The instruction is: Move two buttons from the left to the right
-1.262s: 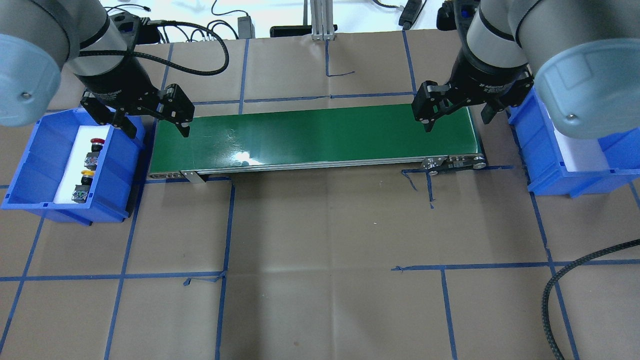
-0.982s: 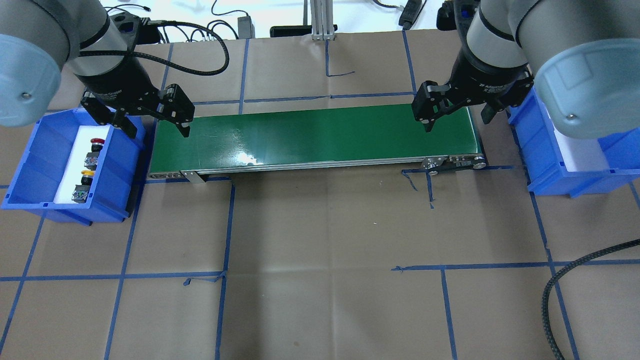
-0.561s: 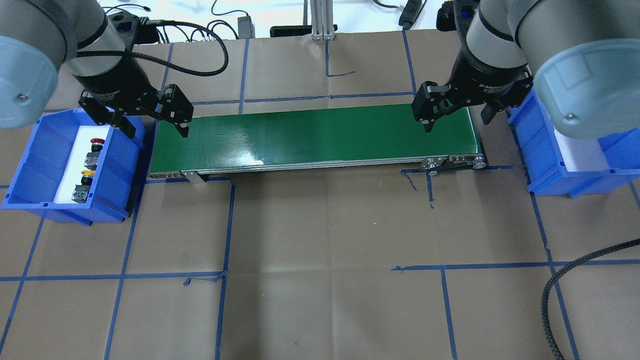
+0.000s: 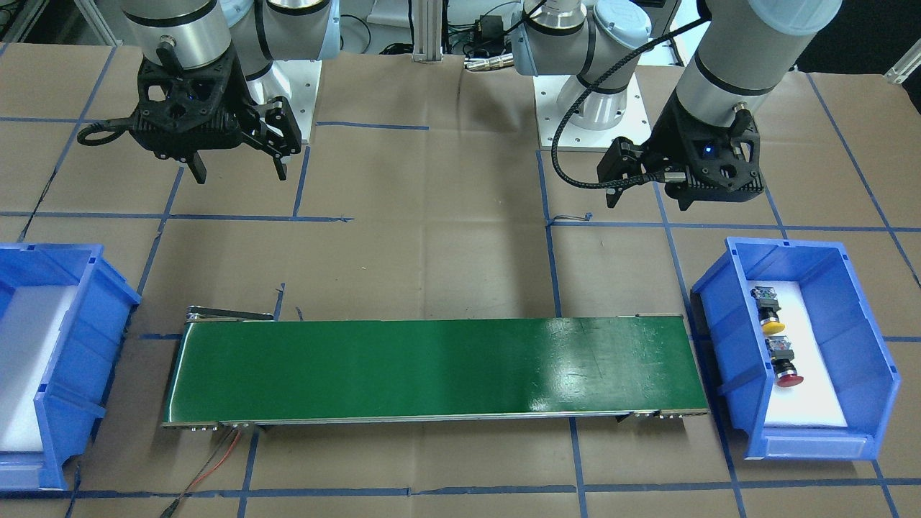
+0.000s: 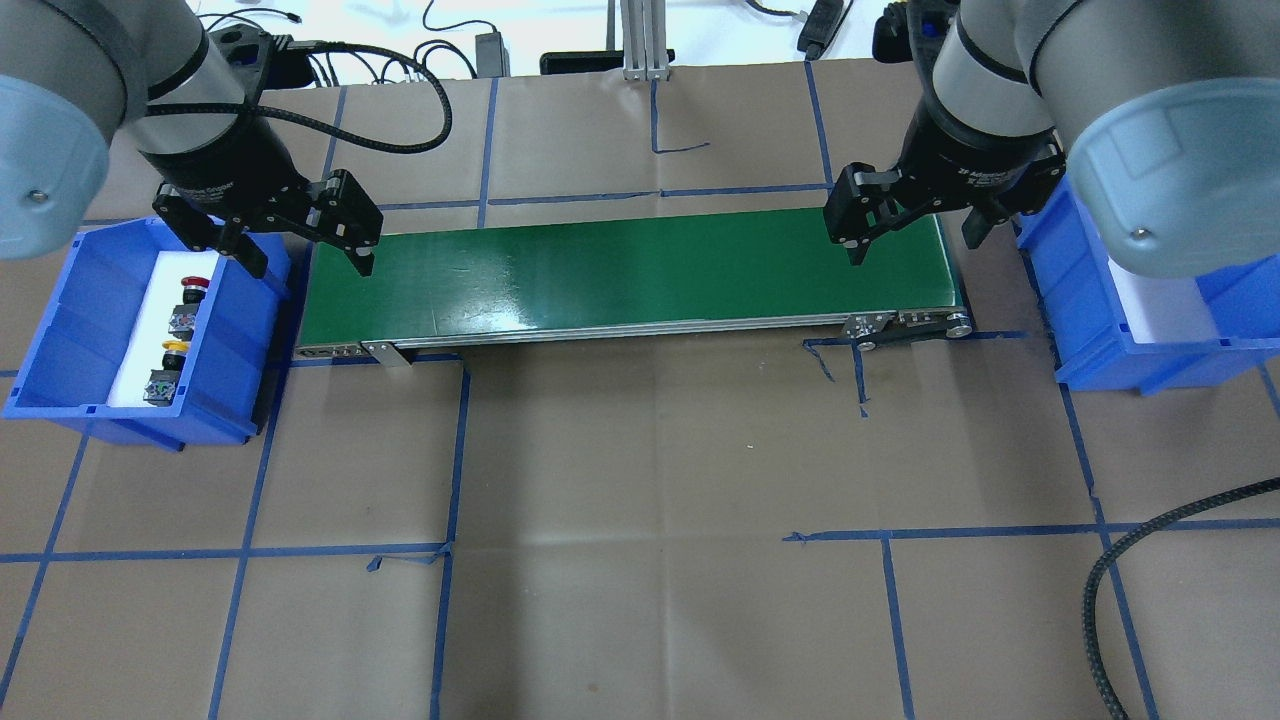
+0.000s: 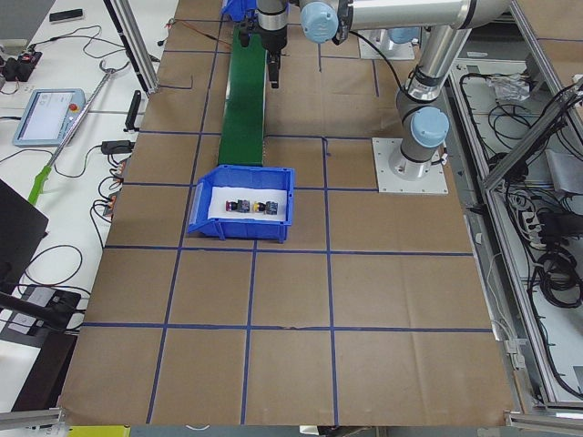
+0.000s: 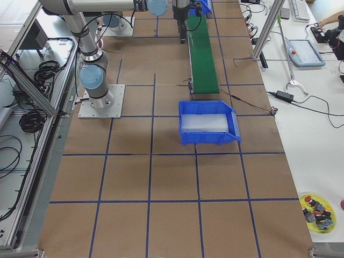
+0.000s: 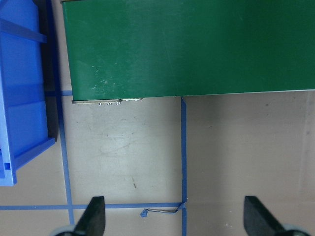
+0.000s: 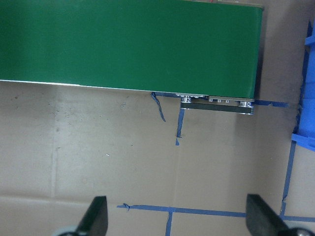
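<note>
Left claw [image 5: 306, 262]: spread, empty, has edged toward the bin [image 5: 80, 310].
Right claw [image 5: 912, 245]: spread, unmoved.
Buttons [image 5: 175, 348]: both untouched; first pickup pending.

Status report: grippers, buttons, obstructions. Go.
Left gripper, right gripper open, empty, near the ends of the green conveyor belt. Red-capped push button, yellow-capped push button both in the left blue plastic bin, untouched. Belt bare, nothing blocking.

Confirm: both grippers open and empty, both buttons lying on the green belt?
No. The left gripper and right gripper are open and empty, but the red button and yellow button lie in the left blue bin, not on the green belt; overhead exterior view shows it.
</note>
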`<state>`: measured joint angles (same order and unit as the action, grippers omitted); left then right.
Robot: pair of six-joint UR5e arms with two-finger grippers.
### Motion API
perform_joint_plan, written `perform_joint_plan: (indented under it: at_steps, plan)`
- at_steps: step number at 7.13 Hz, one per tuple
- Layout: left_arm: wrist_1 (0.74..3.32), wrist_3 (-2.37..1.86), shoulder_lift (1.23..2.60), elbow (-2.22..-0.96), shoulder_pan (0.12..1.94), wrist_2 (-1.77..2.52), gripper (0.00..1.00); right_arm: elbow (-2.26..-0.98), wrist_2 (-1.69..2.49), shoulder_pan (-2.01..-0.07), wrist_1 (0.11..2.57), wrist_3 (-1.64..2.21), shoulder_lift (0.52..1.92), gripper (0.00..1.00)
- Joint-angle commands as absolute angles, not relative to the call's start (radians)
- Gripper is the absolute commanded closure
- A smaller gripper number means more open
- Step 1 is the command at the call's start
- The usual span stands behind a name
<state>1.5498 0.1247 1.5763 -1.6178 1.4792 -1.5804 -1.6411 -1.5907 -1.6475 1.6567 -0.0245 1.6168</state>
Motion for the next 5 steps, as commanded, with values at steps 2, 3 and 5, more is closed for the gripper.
perform_joint_plan:
  at_steps: [2,3,5]
  plan:
    - [1.561,0.365,1.577,-1.618,1.195,-1.58,0.0,-1.641,-1.591,-1.647,1.657,-0.025,1.617,0.0]
    - [1.563,0.514,1.589,-1.618,1.07,-1.582,0.0,-1.641,-1.592,-1.647,1.655,-0.025,1.617,0.0]
    - [1.549,0.723,1.64,-1.618,0.877,-1.571,0.0,-1.641,-1.594,-1.647,1.655,-0.026,1.617,0.0]
